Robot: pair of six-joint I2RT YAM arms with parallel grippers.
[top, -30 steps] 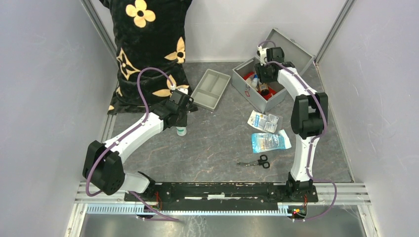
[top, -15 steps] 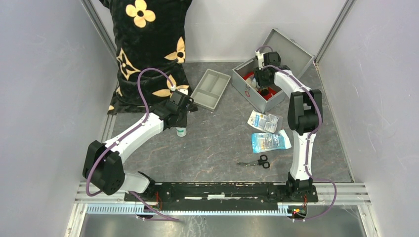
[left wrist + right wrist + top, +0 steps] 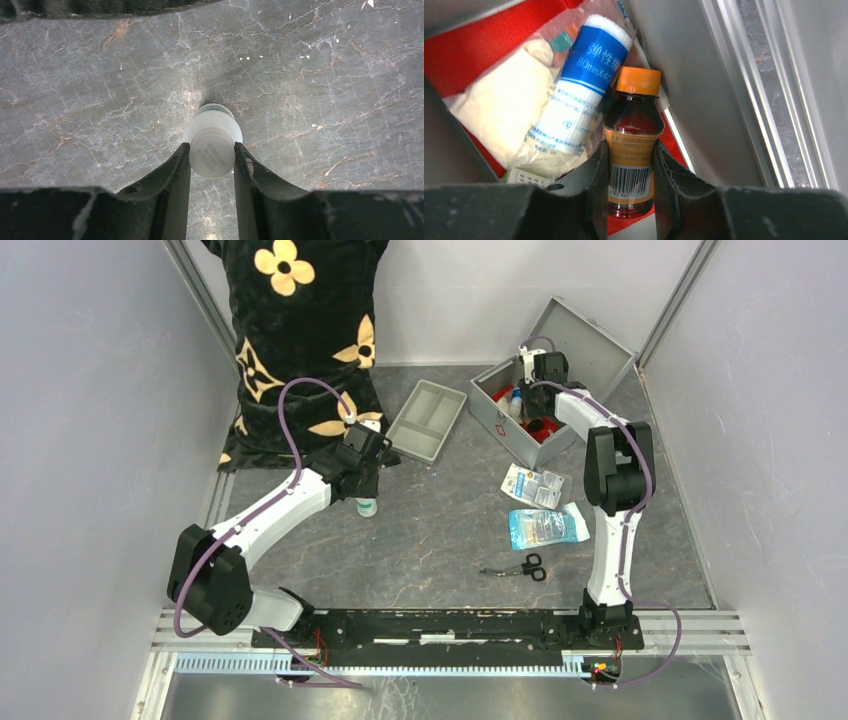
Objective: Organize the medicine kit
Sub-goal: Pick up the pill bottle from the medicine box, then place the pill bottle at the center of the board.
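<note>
As left gripper (image 3: 212, 149) clamps the small white plastic bottle (image 3: 212, 135) by its cap above the grey marbled table (image 3: 325, 100), a slip looks possible. Silver-grey metal medicine kit (image 3: 499, 424) back right, lid open. Inside it, right gripper (image 3: 629, 145) squeezes amber orange-capped bottle (image 3: 633, 120) beside bagged blue-labelled bandage roll (image 3: 579, 85): snag risk.

Right wrist view: the blue-labelled roll (image 3: 583, 85), in clear wrap inside the medicine kit (image 3: 694, 90), carries white print, namely the Chinese characters 弹性绷 with the rest of the line cut off, and under them "80mm X 40", which runs out of sight round the roll. The amber bottle (image 3: 633, 145) with the orange cap has an orange label with a white barcode panel; the digits below the bars begin "6 93941", the remainder is uncertain, and the fine print above is not legible. Left wrist view: the white bottle (image 3: 212, 150) bears a few grey printed lines on its end face, too small to read.
</note>
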